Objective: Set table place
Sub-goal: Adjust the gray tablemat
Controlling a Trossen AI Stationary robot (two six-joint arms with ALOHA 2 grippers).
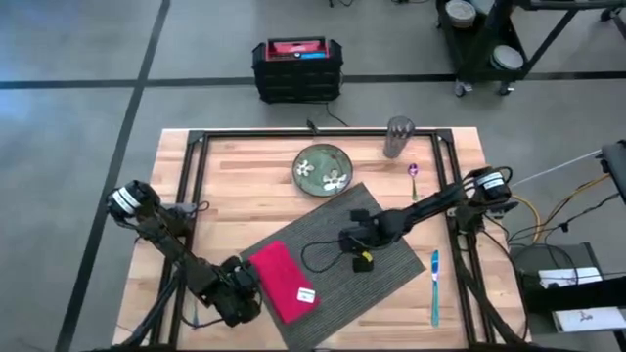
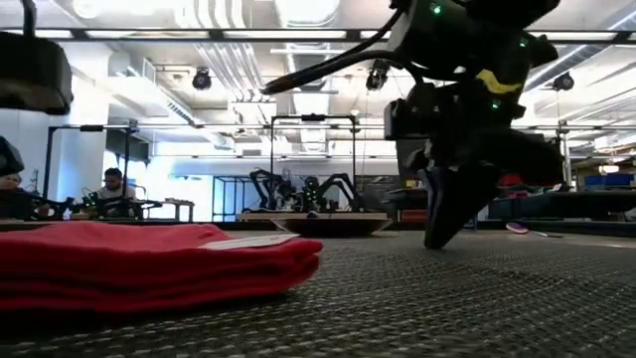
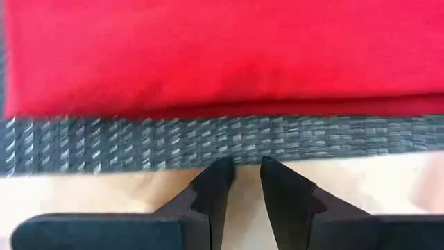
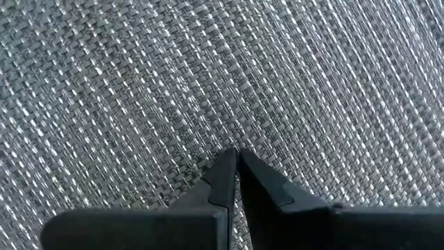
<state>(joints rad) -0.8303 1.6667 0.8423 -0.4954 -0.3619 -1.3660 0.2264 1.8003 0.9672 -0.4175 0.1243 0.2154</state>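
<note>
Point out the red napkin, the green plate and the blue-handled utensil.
Red cloth napkin (image 1: 282,278), high view, middle of the fold.
Round green patterned plate (image 1: 322,168), high view, centre.
Blue-handled utensil (image 1: 434,293), high view, on the handle.

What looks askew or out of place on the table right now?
The grey placemat lies rotated against the table edges, one corner overlapping the plate. The red napkin sits on it; fork, spoon and glass are off it.

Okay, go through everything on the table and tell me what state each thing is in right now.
placemat: flat, skewed on the table
red napkin: folded, on the placemat
plate: bare, off the placemat
glass: upright
left gripper: slightly open, at the placemat's edge
right gripper: shut, tips on the placemat
</note>
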